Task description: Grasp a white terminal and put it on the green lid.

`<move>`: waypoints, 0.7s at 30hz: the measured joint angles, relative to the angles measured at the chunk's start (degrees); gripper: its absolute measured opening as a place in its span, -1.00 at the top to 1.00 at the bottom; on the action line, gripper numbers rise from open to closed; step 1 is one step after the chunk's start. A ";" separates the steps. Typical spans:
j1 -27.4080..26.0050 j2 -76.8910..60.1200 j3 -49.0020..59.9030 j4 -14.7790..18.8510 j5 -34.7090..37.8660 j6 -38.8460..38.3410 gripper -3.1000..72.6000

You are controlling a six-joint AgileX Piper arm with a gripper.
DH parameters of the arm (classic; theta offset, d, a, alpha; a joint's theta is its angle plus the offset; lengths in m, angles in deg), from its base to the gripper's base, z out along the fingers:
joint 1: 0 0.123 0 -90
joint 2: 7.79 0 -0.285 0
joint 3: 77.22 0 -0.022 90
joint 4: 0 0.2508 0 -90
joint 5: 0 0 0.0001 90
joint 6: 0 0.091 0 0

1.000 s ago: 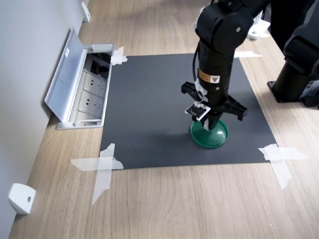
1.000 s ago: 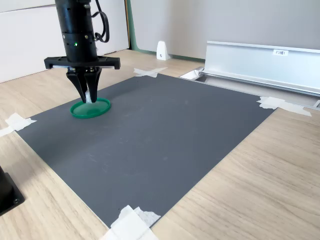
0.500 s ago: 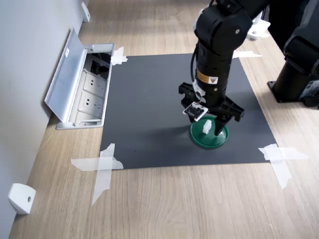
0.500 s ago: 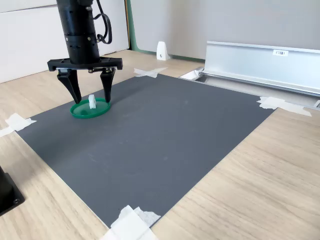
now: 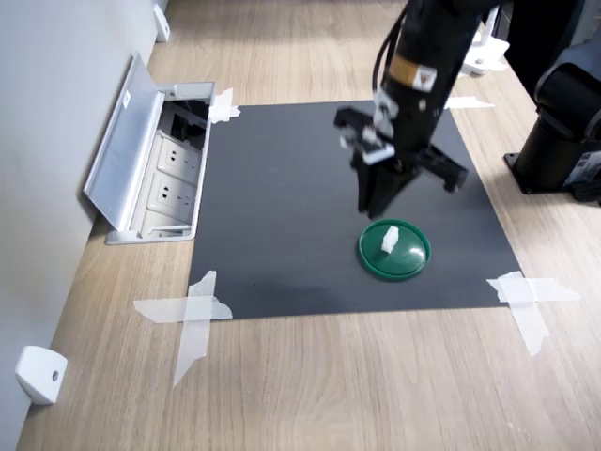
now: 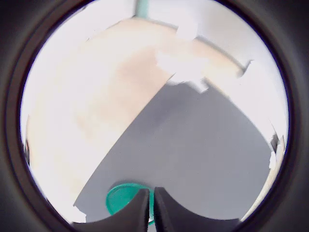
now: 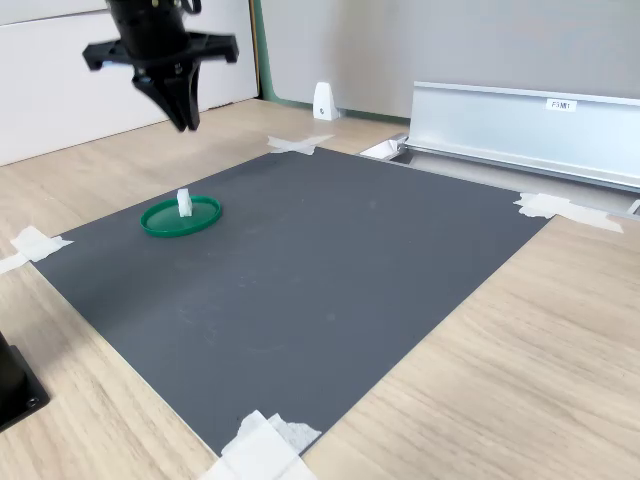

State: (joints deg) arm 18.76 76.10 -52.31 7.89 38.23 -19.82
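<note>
Since half a second ago the arm (image 5: 427, 66) has lifted clear of the green lid (image 5: 394, 251) and drawn back from it, and the gripper (image 5: 374, 209), then spread wide on either side of the white terminal (image 5: 389, 238), now hangs above the black mat (image 5: 282, 216) with its jaws drawn together and nothing between them. In the second exterior view the gripper (image 7: 185, 122) points down at a slant, well above the lid (image 7: 180, 216) and off toward the wall. The wrist view shows the two fingers (image 6: 166, 212) meeting at a thin seam, with a slice of the lid (image 6: 123, 199) beside them at the mat's corner; the terminal cannot be made out there. The mat lies taped to the wooden table top (image 5: 310, 376) as before. The lid sits unmoved near the mat's edge, at the first exterior view's lower right. The terminal stands upright on the lid, slightly off its centre, as in the second exterior view (image 7: 184, 203).
</note>
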 joint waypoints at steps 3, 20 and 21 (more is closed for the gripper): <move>-3.31 -5.10 1.79 -2.11 -5.19 0.76 0.92; -17.47 -47.50 32.31 -6.70 -20.77 0.82 0.93; -17.52 -50.39 34.39 -6.64 -20.83 0.82 0.93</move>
State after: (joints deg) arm 1.23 25.71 -17.92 1.26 17.40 -19.00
